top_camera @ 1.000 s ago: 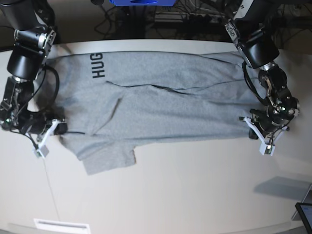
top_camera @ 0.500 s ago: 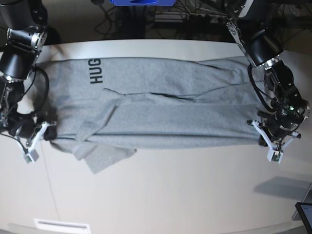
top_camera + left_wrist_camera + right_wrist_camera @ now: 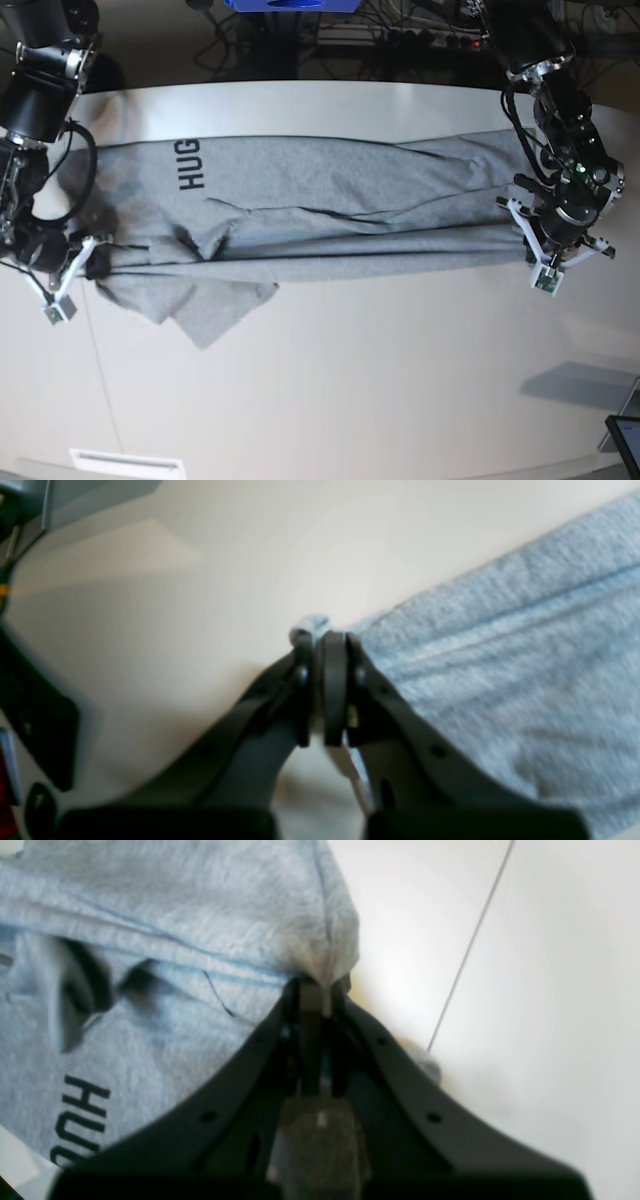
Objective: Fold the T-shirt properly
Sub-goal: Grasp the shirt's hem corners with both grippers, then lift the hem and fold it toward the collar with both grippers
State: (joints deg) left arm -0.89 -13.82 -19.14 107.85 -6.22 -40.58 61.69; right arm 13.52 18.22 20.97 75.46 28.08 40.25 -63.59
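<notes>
The T-shirt point(image 3: 330, 215) stretches across the middle of the frame on the white table point(image 3: 380, 380), black lettering at upper left, one sleeve drooping lower left. My left claw point(image 3: 525, 232) pinches its right-hand edge; my right claw point(image 3: 88, 258) is clamped on its left-hand edge.

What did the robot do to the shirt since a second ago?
Both grippers, left and right, lifted the near edge of the T-shirt higher above the table, so the shirt looks narrower and a sleeve now hangs loose. Both stayed shut on the cloth, and the lettering stayed at the same end.
</notes>
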